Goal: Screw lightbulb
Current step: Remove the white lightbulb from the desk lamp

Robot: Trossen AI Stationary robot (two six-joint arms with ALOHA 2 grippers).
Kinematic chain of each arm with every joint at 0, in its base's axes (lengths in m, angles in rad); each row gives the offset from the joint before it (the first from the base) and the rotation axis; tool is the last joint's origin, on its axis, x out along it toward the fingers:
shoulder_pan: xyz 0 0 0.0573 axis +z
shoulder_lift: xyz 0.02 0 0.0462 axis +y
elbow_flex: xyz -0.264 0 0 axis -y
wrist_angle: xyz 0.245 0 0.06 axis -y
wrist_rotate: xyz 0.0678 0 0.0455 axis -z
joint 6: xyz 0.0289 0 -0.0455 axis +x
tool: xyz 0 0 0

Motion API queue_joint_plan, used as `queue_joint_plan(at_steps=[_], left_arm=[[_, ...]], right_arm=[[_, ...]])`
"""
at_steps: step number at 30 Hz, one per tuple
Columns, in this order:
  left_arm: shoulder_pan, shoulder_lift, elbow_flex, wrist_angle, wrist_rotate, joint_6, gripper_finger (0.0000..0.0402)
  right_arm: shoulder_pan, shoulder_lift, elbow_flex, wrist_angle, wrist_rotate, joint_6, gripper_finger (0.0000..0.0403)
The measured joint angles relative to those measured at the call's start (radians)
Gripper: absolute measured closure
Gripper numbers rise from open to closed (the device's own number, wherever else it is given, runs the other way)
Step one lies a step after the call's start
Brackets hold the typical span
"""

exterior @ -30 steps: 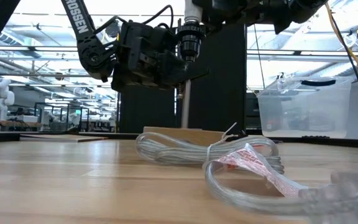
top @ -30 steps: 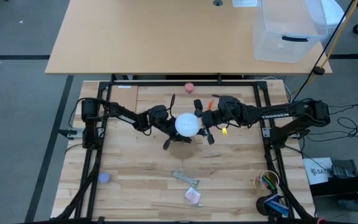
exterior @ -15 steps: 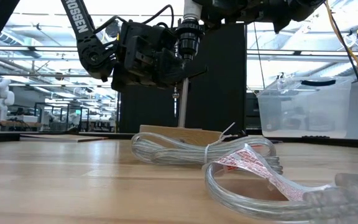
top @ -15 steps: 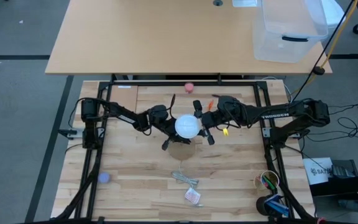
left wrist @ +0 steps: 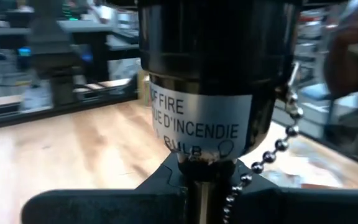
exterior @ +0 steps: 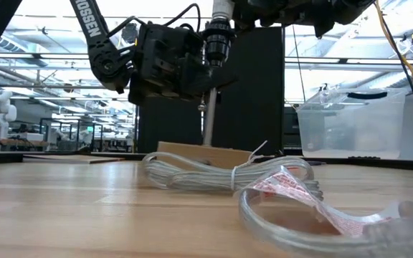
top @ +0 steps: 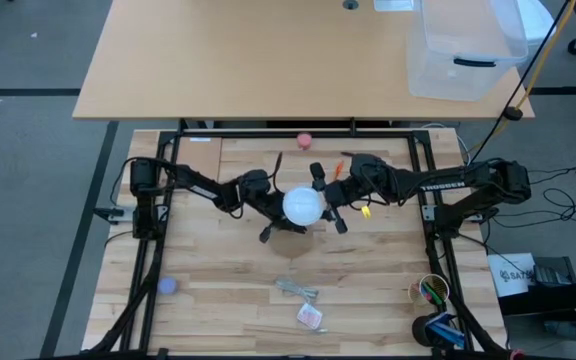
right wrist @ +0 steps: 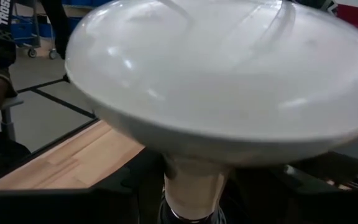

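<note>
Lightbulb (top: 303,204) sits at the middle of the wooden desk (top: 218,270), globe up, its neck going down into the black socket (left wrist: 201,68), which carries a warning label and a bead pull chain (left wrist: 278,146). The right gripper (top: 326,205) reaches in from the right with its fingers clasped around the bulb's white neck just under the globe, as the right wrist view shows. The left gripper (top: 276,222) comes in from the left, fingers pinched on the thin post below the socket, apparently steadying it above the wooden base (exterior: 203,153). Nearer the desk's front lie a coiled clear cable (exterior: 214,175) and a small packet (top: 310,315); a pink ball (top: 305,139) rests by the far edge.
</note>
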Motion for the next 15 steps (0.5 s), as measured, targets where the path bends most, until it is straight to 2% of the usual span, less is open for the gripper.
queue_joint_plan(at_steps=[3,6,9,15], left_arm=[[-0.002,0.000,-0.002,0.012,-0.100,-0.004,0.0378],[-0.005,0.000,-0.002,0.017,-0.137,-0.040,0.0365],[-0.013,0.014,-0.010,0.003,-0.216,-0.089,0.0322],[-0.021,0.007,-0.005,0.026,-0.232,-0.105,0.0228]], right_arm=[[-0.002,0.000,0.000,-0.009,0.002,0.002,0.0233],[-0.003,0.000,0.000,-0.015,0.008,0.010,0.0233],[-0.002,-0.010,0.014,0.046,0.008,0.011,0.0233],[-0.002,-0.007,0.012,0.038,0.009,0.025,0.0233]])
